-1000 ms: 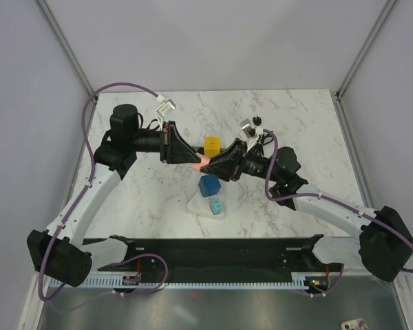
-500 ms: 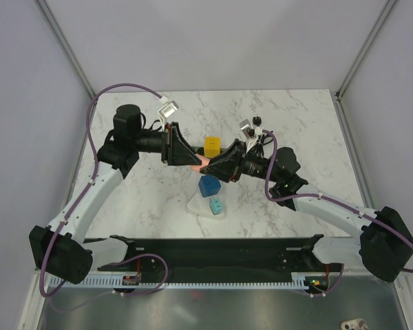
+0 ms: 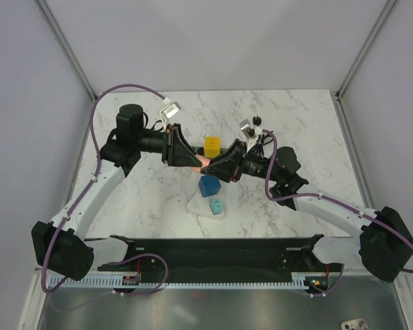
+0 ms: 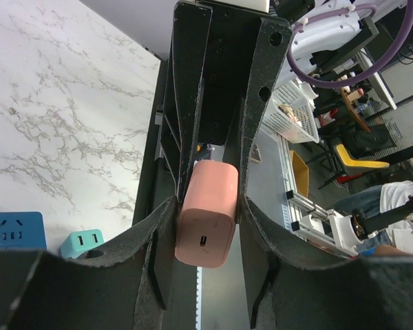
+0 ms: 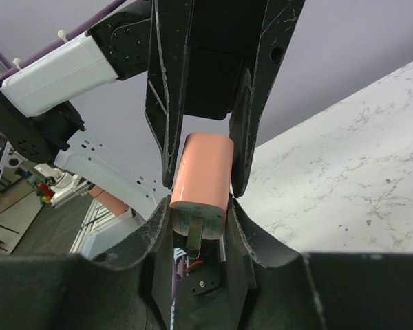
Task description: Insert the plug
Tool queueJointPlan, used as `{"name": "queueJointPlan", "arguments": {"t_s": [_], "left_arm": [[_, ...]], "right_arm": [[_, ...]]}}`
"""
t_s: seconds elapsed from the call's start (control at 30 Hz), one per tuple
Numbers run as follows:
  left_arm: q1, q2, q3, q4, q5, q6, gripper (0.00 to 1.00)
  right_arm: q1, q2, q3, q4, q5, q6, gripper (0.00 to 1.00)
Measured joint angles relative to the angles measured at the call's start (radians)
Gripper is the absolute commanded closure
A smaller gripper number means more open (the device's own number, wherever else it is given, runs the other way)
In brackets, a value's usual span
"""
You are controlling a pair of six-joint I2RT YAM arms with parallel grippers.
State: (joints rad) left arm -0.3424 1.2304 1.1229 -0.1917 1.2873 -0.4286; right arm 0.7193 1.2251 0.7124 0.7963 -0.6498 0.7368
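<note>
The plug (image 4: 206,223) is salmon pink with dull brass prongs (image 5: 196,234). The left gripper (image 3: 194,161) and right gripper (image 3: 209,165) are matte black, on white arms (image 3: 89,199) with black joints and purple cables (image 3: 124,88). The table (image 3: 296,117) is white marble veined in grey, carrying a yellow cube (image 3: 212,145), a blue socket (image 3: 208,185) and a teal socket (image 3: 216,205) on a white base (image 3: 196,204).
</note>
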Motion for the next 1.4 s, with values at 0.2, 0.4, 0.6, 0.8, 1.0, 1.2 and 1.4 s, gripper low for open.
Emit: {"name": "queueJointPlan", "arguments": {"t_s": [0.2, 0.4, 0.6, 0.8, 1.0, 1.2, 1.4], "left_arm": [[0.0, 0.005, 0.0, -0.008, 0.007, 0.002, 0.6], [0.001, 0.008, 0.0, -0.011, 0.033, 0.032, 0.98], [-0.006, 0.032, 0.104, -0.245, -0.087, 0.214, 0.98], [-0.006, 0.192, 0.396, -0.514, -0.391, 0.577, 0.98], [-0.006, 0.402, 0.499, -0.627, -0.63, 0.895, 0.98], [0.005, 0.545, 0.501, -0.675, -0.832, 1.22, 0.98], [0.038, 0.671, 0.513, -0.682, -0.919, 1.46, 0.98]], "right_arm": [[-0.007, 0.0, 0.0, 0.002, -0.01, 0.001, 1.0], [-0.011, 0.009, 0.003, -0.002, -0.026, 0.028, 0.42], [-0.052, -0.012, 0.014, -0.108, 0.039, 0.007, 0.02], [-0.069, -0.207, 0.0, -0.333, 0.132, -0.069, 0.02], [-0.069, -0.403, -0.004, -0.502, 0.229, -0.138, 0.02], [-0.069, -0.472, -0.019, -0.598, 0.298, -0.164, 0.02], [-0.069, -0.449, -0.019, -0.645, 0.312, -0.179, 0.02]]}}
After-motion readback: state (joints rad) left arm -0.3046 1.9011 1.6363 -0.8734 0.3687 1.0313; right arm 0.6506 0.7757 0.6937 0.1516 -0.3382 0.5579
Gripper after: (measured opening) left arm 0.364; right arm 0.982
